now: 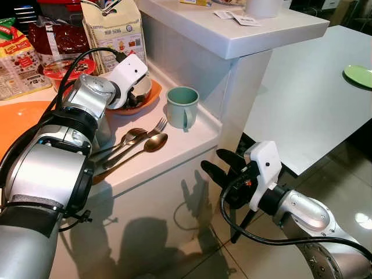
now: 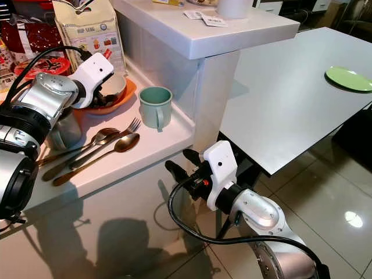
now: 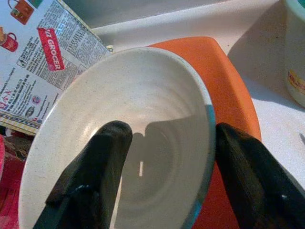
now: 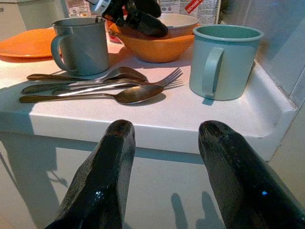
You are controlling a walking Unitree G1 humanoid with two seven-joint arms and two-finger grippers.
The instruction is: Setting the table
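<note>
A white bowl [image 3: 143,95] sits nested in an orange bowl [image 1: 150,100] at the back of the white counter [image 1: 174,154]. My left gripper [image 3: 171,131] is open over the white bowl's rim, one finger inside the bowl and the other outside above the orange bowl. A pale green mug [image 1: 182,106] stands to the right of the bowls. A fork and two spoons [image 1: 138,141] lie side by side in front, next to a grey mug [image 4: 82,45]. My right gripper [image 1: 213,160] is open and holds nothing, just in front of the counter's front edge.
An orange plate [image 1: 17,122] lies at the counter's left. Food packets [image 1: 113,29] stand behind the bowls. A raised white ledge [image 1: 232,29] overhangs on the right. Further right, a white dining table [image 1: 302,104] carries a green plate [image 1: 359,75]. Tiled floor lies below.
</note>
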